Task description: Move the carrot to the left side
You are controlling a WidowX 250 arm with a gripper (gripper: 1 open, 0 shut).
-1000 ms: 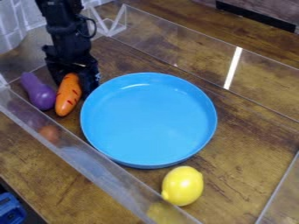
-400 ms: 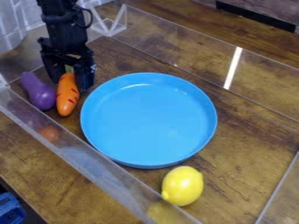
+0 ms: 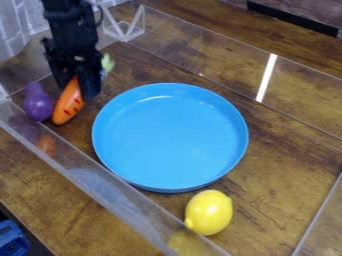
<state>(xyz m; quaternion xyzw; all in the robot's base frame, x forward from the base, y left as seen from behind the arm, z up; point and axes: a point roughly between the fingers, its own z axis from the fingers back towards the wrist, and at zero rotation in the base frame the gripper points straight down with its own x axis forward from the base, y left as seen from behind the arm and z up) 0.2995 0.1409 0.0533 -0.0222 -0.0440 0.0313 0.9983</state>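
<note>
Gripper (image 3: pixel 75 82) clamped on the carrot (image 3: pixel 67 104); eggplant (image 3: pixel 39 101) touching left, blue plate (image 3: pixel 171 135) right.

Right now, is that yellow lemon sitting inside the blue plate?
No, the lemon rests on the wooden table just outside the blue plate, near its front rim.

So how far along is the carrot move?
Grasp looks done: the gripper is shut on the carrot, which hangs tilted beside the eggplant, left of the plate. In hand: carrying it. Left: setting it down on the left side and letting go.
</note>
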